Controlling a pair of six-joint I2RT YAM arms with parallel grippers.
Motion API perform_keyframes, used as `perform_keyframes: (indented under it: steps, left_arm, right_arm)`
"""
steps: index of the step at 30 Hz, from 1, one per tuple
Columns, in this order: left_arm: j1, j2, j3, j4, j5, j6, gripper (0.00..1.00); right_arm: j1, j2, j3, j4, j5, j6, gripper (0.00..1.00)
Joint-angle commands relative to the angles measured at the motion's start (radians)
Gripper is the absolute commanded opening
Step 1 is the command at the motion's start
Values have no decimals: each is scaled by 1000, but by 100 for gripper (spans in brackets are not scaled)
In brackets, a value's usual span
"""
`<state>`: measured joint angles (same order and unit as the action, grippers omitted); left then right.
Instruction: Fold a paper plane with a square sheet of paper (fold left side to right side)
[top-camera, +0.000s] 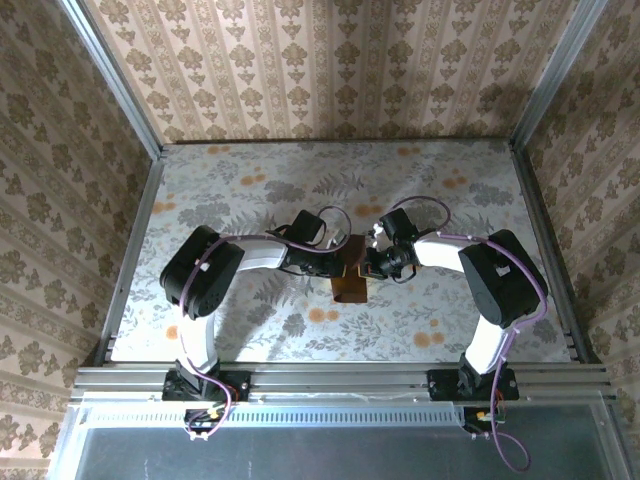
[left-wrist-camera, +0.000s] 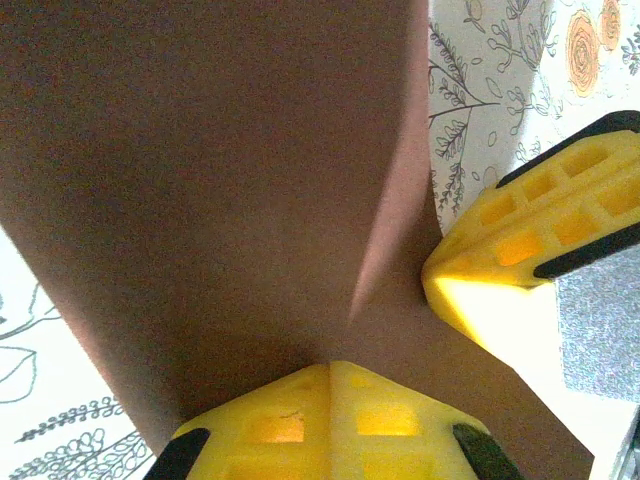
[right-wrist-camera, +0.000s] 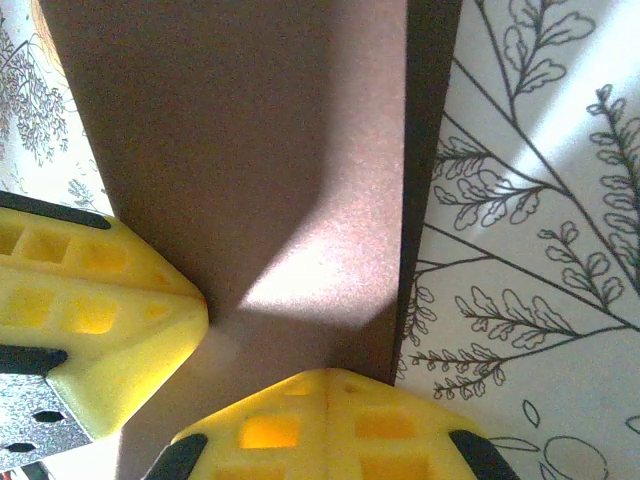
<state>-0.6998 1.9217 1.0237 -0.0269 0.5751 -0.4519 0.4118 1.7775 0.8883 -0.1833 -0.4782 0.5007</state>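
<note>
The square sheet of paper (top-camera: 350, 289) is dark reddish-brown and lies at the table's middle, doubled over into a narrow strip. My left gripper (top-camera: 336, 265) and right gripper (top-camera: 371, 265) meet at about the middle of its length. In the left wrist view the paper (left-wrist-camera: 220, 180) shows a raised crease, my left gripper (left-wrist-camera: 330, 366) is shut with its tips down on the sheet, and the right fingertips (left-wrist-camera: 500, 260) are close by. In the right wrist view the right gripper (right-wrist-camera: 328, 375) is shut, its tips on the paper (right-wrist-camera: 250, 130) near its straight right edge. The left fingertips (right-wrist-camera: 110, 300) press beside it.
The table (top-camera: 240, 190) wears a fern-and-orange-blotch print and is bordered by metal rails (top-camera: 130, 250). Patterned walls stand on three sides. Both arms bend inward, with their cables looped above the grippers.
</note>
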Motion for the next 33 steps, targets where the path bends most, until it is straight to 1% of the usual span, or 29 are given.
perform_keyframes:
  steps: [1,10,14,21,24,28,33]
  left_arm:
    - [-5,28,-5,-79,-49,26,2]
    - [-9,27,-11,-88,-60,33,1]
    - [-12,28,-11,-80,-60,32,1]
    - [-13,31,-1,-84,-50,37,1]
    - [-13,31,0,-85,-47,36,1]
    - [-14,32,-2,-85,-36,36,1]
    - [-14,12,-22,-99,-21,32,1]
  right_arm:
    - [12,14,-42,-50,64,6,0]
    - [-10,-74,3,52,-38,12,0]
    - [-13,-40,33,117,-81,37,0]
    - [-9,79,104,184,-126,68,0]
    - [-7,124,133,183,-142,64,0]
    - [-7,155,138,169,-125,55,0]
    - [-7,182,159,11,-34,-2,0]
